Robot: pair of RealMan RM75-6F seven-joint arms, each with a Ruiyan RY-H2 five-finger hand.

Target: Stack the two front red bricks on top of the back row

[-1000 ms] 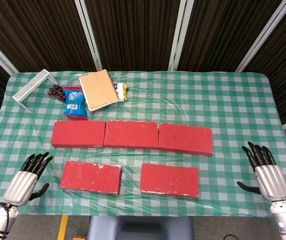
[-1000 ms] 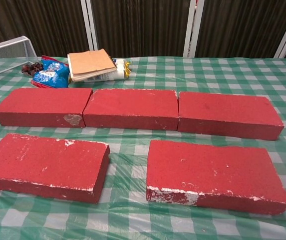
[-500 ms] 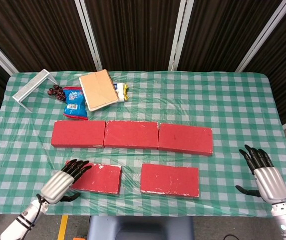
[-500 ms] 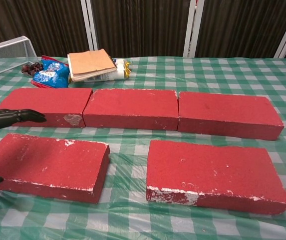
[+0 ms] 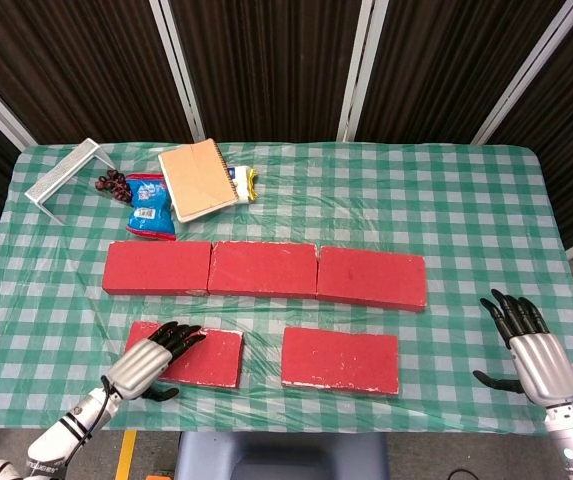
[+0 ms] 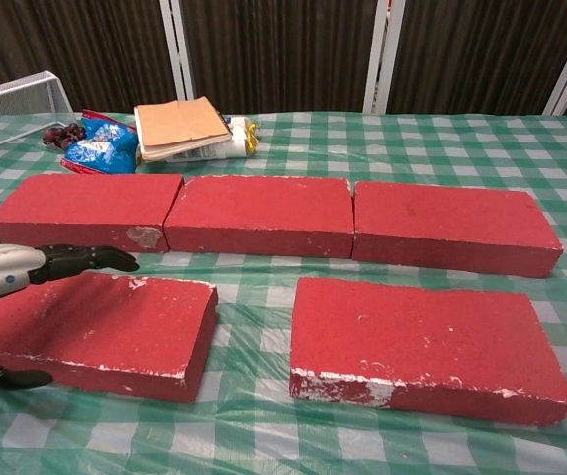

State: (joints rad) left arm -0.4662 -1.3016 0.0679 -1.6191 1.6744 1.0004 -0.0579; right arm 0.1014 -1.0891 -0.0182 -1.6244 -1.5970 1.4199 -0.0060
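Three red bricks form the back row: left (image 5: pixel 158 267) (image 6: pixel 85 208), middle (image 5: pixel 263 269) (image 6: pixel 260 213) and right (image 5: pixel 371 277) (image 6: pixel 451 226). Two more red bricks lie flat in front. Over the left end of the front left brick (image 5: pixel 201 357) (image 6: pixel 115 332) reaches my left hand (image 5: pixel 151 360) (image 6: pixel 26 272); its fingers spread above the top face, its thumb is down by the near side, and it holds nothing. The front right brick (image 5: pixel 341 360) (image 6: pixel 422 341) lies untouched. My right hand (image 5: pixel 528 345) hovers open at the table's right front, far from the bricks, and shows only in the head view.
Behind the back row lie a brown notebook (image 5: pixel 198 180), a blue snack bag (image 5: pixel 149 205), a dark small cluster (image 5: pixel 113 184) and a white wire rack (image 5: pixel 66 175) at the far left. The green checked cloth (image 5: pixel 466 200) is covered with wrinkled plastic film.
My left hand has moved right from the table's left front, further over the front left brick's top. The right hand has hardly shifted. No brick has moved.
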